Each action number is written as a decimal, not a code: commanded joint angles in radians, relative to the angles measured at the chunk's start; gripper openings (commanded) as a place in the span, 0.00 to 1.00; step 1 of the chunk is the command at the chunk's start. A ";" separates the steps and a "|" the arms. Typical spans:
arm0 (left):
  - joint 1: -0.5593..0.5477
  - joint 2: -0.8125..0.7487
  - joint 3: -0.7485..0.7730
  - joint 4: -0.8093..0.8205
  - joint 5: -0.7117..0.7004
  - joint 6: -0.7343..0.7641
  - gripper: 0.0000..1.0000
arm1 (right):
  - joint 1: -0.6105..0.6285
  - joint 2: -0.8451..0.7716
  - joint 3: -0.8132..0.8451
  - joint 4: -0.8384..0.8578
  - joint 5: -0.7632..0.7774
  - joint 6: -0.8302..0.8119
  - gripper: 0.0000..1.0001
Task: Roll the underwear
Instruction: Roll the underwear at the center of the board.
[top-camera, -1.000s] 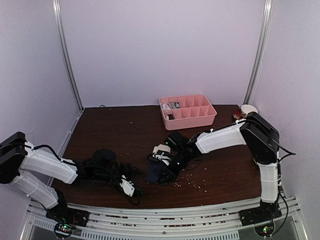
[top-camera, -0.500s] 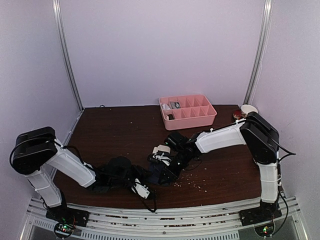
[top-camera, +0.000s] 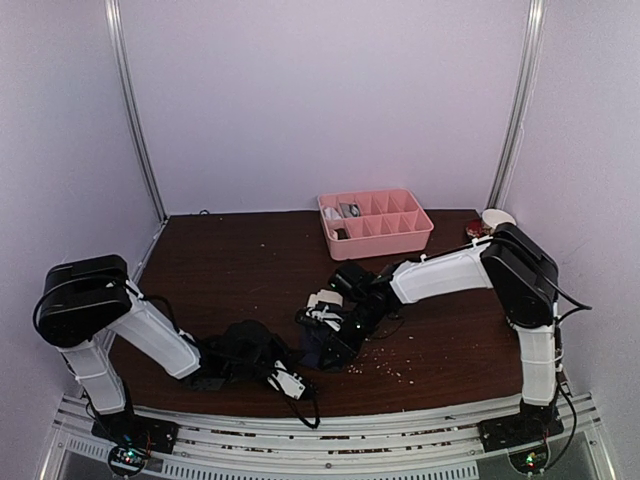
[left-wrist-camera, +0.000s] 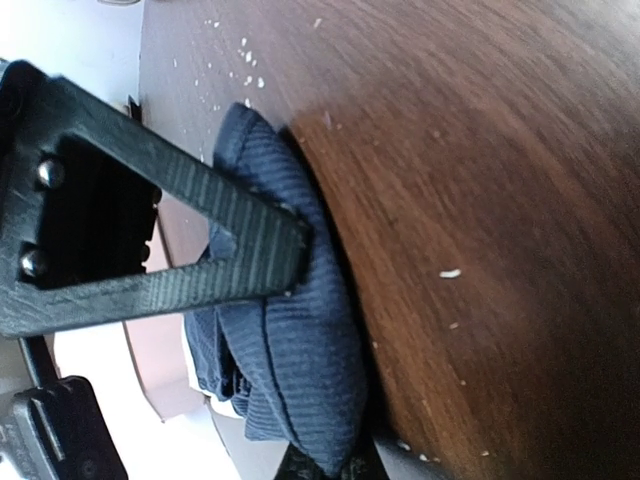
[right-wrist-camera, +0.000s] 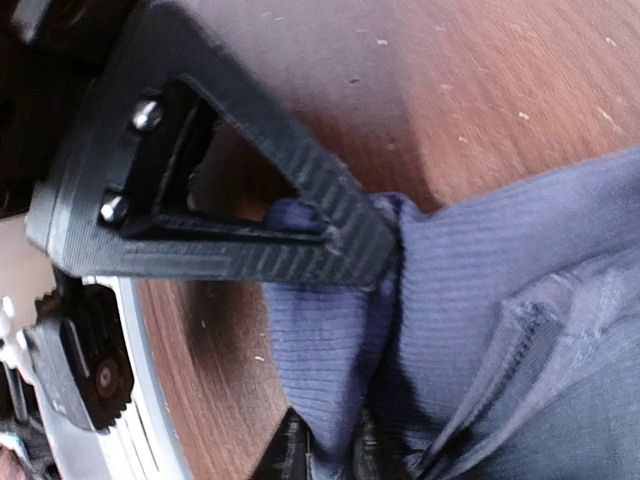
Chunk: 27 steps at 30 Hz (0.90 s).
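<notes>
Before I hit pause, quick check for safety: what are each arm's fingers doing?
Left fingers: closed on the navy underwear.
Right fingers: closed on the same navy underwear.

ribbed navy cloth underwear (left-wrist-camera: 290, 370), glossy wood table (left-wrist-camera: 480, 200)

Pale lilac walls (top-camera: 320, 100) enclose a dark brown wooden surface (top-camera: 230, 270). Two metal posts (top-camera: 135, 110) stand at the rear corners. Lighting is even.
</notes>
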 joint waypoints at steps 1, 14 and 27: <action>-0.004 -0.023 0.014 -0.237 0.048 -0.089 0.00 | -0.006 -0.075 -0.021 -0.047 0.082 -0.010 0.23; 0.063 -0.029 0.253 -0.792 0.321 -0.306 0.00 | 0.065 -0.484 -0.325 0.157 0.307 -0.015 0.57; 0.217 0.137 0.529 -1.167 0.600 -0.382 0.00 | 0.359 -0.850 -0.680 0.435 0.800 -0.047 0.57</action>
